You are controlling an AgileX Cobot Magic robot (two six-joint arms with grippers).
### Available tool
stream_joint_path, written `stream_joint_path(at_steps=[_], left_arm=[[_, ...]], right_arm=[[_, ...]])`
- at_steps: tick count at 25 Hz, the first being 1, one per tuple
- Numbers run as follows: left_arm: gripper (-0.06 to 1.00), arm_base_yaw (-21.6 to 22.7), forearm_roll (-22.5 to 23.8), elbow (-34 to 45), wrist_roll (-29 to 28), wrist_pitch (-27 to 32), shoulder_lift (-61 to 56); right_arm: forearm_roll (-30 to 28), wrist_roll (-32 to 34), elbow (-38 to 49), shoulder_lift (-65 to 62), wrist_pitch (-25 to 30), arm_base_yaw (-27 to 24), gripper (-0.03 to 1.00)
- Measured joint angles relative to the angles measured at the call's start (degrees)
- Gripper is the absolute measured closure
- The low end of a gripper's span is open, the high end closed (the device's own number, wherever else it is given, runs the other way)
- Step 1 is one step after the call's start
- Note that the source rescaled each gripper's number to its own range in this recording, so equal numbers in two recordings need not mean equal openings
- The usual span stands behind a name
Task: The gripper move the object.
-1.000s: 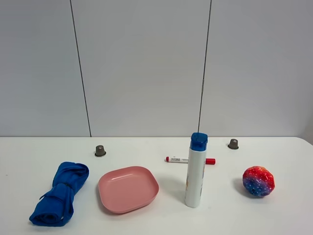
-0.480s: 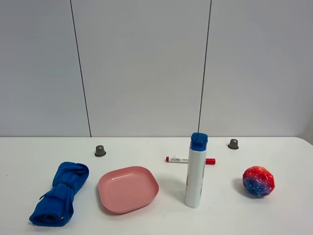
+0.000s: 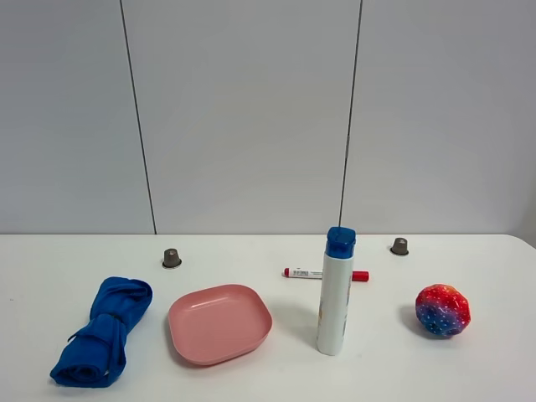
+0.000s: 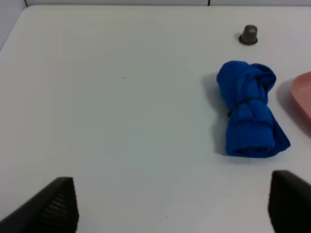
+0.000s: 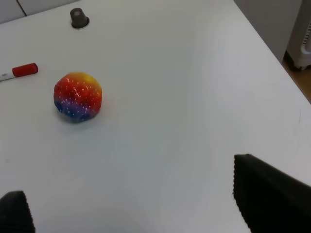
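Nothing is seen to have shifted on the table since the earlier exterior frames; every item is found where it was. Left gripper (image 4: 170,206) is seen from its wrist camera with its two black fingertips spread wide apart, nothing held between them, bare white table (image 4: 121,121) below. Right gripper (image 5: 131,204) is likewise spread wide and empty. Neither arm is seen in the exterior view.

The blue cloth bundle (image 3: 104,332) is taken as landmark: it lies flat, untouched, well ahead of the left gripper. A pink plate (image 3: 219,323) lies just beside it, not touching. A small grey cap (image 3: 172,257) stands behind it. Farther along are recorded an upright white bottle (image 3: 335,301), a red marker (image 3: 325,274) and a speckled ball (image 3: 442,310).
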Motion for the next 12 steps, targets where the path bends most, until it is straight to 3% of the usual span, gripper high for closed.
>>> stream_joint_path(at_steps=[12], left_arm=[[-0.06, 0.00, 0.00, 0.00, 0.00, 0.00, 0.00]], right_arm=[[0.00, 0.00, 0.00, 0.00, 0.00, 0.00, 0.07]])
